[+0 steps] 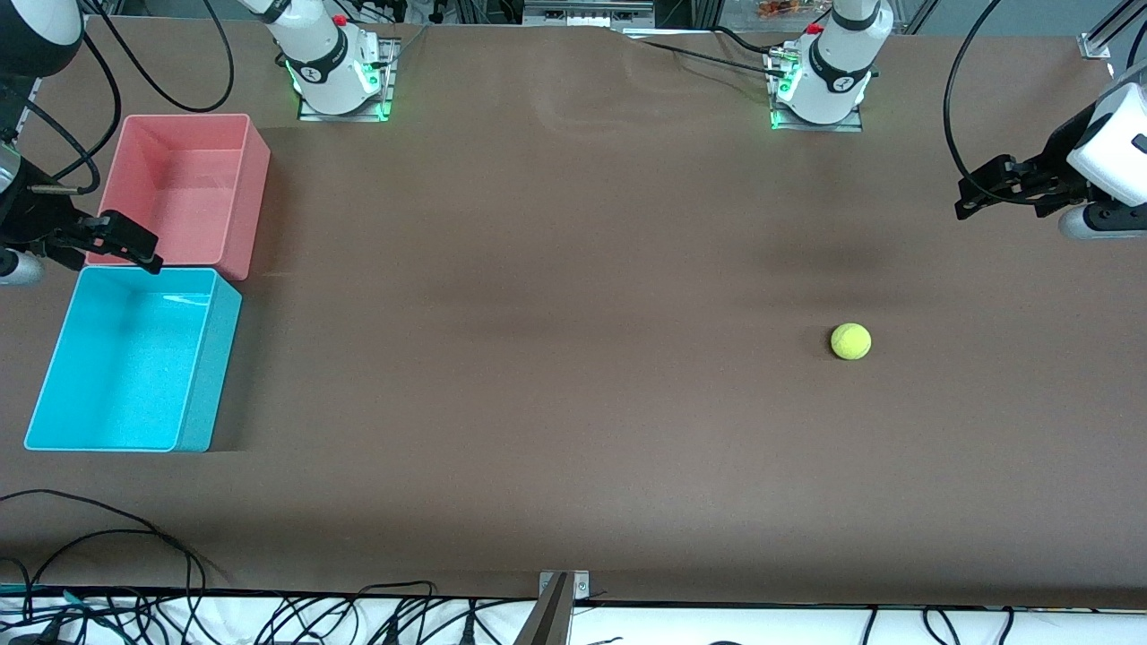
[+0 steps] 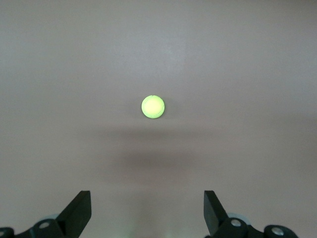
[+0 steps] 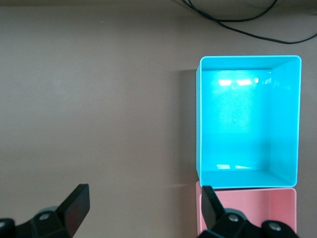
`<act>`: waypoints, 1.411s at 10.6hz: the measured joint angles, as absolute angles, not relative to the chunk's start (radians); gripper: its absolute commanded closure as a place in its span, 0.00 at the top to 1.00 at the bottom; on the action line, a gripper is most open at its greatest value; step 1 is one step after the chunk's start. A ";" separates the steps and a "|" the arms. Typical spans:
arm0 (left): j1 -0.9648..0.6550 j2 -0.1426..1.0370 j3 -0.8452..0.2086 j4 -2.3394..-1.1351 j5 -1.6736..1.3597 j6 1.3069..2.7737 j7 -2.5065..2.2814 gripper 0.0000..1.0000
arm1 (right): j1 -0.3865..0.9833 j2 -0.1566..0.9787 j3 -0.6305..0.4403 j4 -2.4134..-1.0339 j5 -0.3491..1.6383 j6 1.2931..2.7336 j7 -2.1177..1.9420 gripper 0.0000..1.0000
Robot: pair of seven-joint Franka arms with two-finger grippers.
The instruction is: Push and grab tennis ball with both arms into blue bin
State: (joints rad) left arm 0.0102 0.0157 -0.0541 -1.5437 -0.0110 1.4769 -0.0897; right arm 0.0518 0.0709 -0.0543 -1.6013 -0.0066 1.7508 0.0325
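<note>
Looking down my left wrist view, I see the tennis ball [image 2: 152, 107] lying straight ahead of my left end effector [image 2: 147, 215], centred between its two fingers, which stand wide apart and hold nothing. In the front view the ball [image 1: 850, 341] rests alone on the brown desk [image 1: 556, 376] toward the left arm's end, nearer to the front camera than the left arm's base. My left end effector [image 1: 972, 199] hangs in the air over the desk at that same end, clear of the ball and not touching it. That makes my left arm by far the nearer one to the ball, so I judge the push has to start from there.

My right end effector [image 1: 143, 251] hangs over the rims where the blue bin [image 1: 54, 358] meets the pink bin [image 1: 260, 179], fingers wide apart and empty too. The two bins sit touching, the blue one nearer to the front camera, both at the right arm's end and well apart from the ball. The ball must therefore travel along the desk toward the right arm's end; being round, it has no long axis to line up with
</note>
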 measured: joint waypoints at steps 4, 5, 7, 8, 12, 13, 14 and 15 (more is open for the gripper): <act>0.010 0.016 -0.053 -1.543 -0.011 1.489 -0.074 1.00 | 0.052 0.071 -0.055 -1.601 -0.007 1.751 0.033 1.00; 0.010 0.016 -0.053 -1.542 -0.011 1.490 -0.074 1.00 | 0.052 0.071 -0.055 -1.601 -0.007 1.751 0.033 1.00; 0.011 0.016 -0.053 -1.542 -0.011 1.490 -0.074 1.00 | 0.052 0.071 -0.055 -1.601 -0.007 1.751 0.033 1.00; 0.011 0.016 -0.053 -1.542 -0.011 1.490 -0.074 1.00 | 0.052 0.071 -0.055 -1.601 -0.007 1.751 0.033 1.00; 0.012 0.016 -0.052 -1.542 -0.011 1.489 -0.074 1.00 | 0.052 0.071 -0.055 -1.601 -0.007 1.751 0.033 1.00; 0.012 0.016 -0.051 -1.535 -0.011 1.490 -0.074 1.00 | 0.052 0.071 -0.055 -1.601 -0.007 1.751 0.033 1.00; 0.013 0.016 -0.050 -1.522 -0.011 1.490 -0.074 1.00 | 0.051 0.071 -0.055 -1.601 -0.007 1.751 0.033 1.00; 0.013 0.016 -0.049 -1.514 -0.011 1.490 -0.074 1.00 | 0.048 0.071 -0.055 -1.601 -0.007 1.751 0.033 1.00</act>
